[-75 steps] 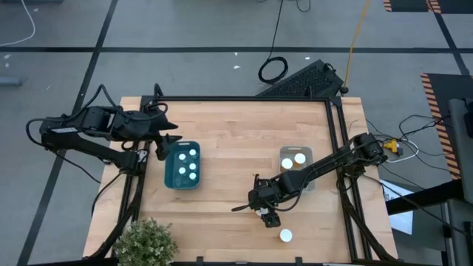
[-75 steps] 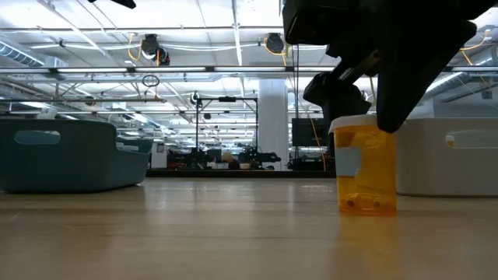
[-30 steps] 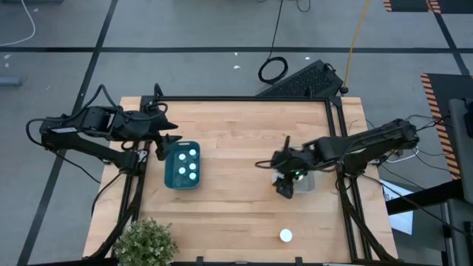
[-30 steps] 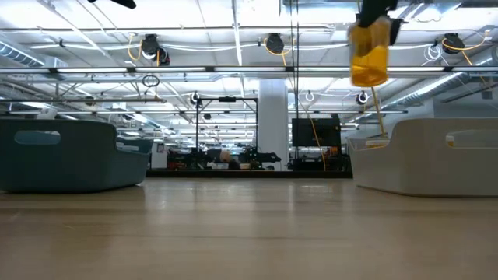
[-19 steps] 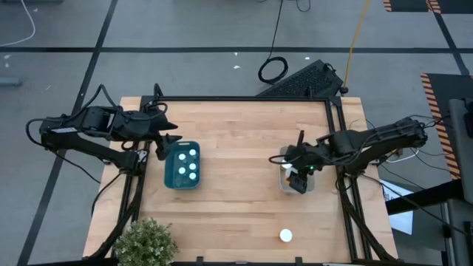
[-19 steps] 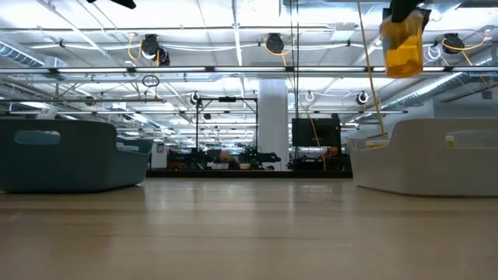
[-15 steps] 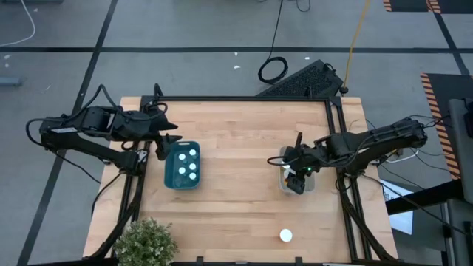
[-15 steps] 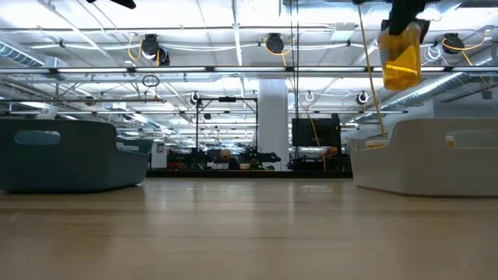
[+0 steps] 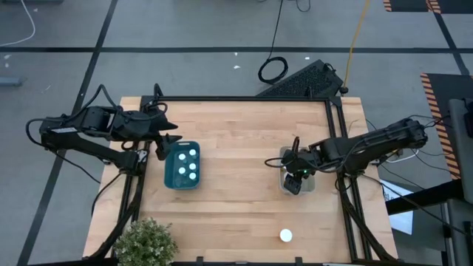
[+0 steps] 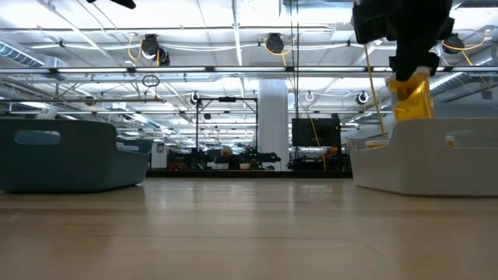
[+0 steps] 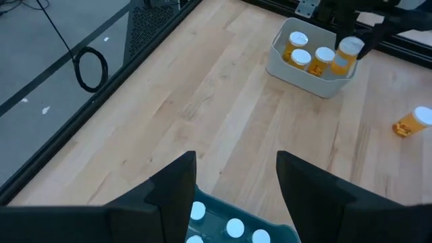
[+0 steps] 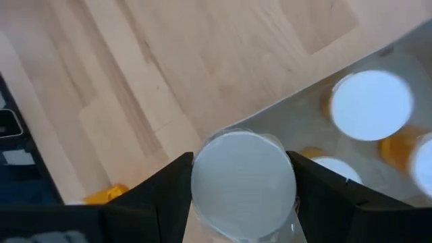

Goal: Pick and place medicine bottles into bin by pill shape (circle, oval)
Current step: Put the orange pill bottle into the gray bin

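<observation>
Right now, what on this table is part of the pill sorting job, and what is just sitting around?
Job: held bottle, loose bottle, white bin, blue bin, right gripper.
Sitting around: potted plant.

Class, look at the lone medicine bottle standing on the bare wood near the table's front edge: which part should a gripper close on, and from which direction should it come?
The loose bottle stands upright, white cap on top. Probably best to come straight down from above and close the fingers across the amber body, just below the cap; the round body stands upright, so the fingers should close on it from either side.
</observation>
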You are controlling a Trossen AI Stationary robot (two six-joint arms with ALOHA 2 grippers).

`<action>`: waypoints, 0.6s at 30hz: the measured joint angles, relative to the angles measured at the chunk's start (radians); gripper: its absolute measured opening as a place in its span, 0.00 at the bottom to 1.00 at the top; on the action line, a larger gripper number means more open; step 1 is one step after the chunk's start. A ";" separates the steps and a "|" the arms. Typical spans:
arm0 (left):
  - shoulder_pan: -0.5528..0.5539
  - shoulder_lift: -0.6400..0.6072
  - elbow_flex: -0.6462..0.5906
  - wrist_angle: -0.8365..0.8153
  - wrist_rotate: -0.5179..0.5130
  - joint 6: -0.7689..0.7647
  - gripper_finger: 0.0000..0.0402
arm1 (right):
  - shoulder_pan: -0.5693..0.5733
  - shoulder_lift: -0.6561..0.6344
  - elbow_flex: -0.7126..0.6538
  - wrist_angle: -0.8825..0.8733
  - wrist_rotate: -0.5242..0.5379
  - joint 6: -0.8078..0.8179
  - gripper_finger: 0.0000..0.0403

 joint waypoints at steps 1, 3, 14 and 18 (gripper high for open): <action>0.000 0.000 0.000 0.000 0.000 0.000 0.52 | 0.000 0.000 -0.007 0.008 -0.009 0.005 0.52; 0.000 0.000 0.000 0.000 0.000 0.000 0.52 | -0.003 0.000 -0.015 0.012 -0.010 0.006 0.52; 0.054 0.000 0.000 0.000 0.016 0.008 0.52 | -0.043 0.000 -0.075 0.038 -0.015 0.005 0.52; 0.073 0.000 0.000 0.000 0.027 0.009 0.52 | -0.054 0.000 -0.087 0.043 -0.016 -0.018 0.52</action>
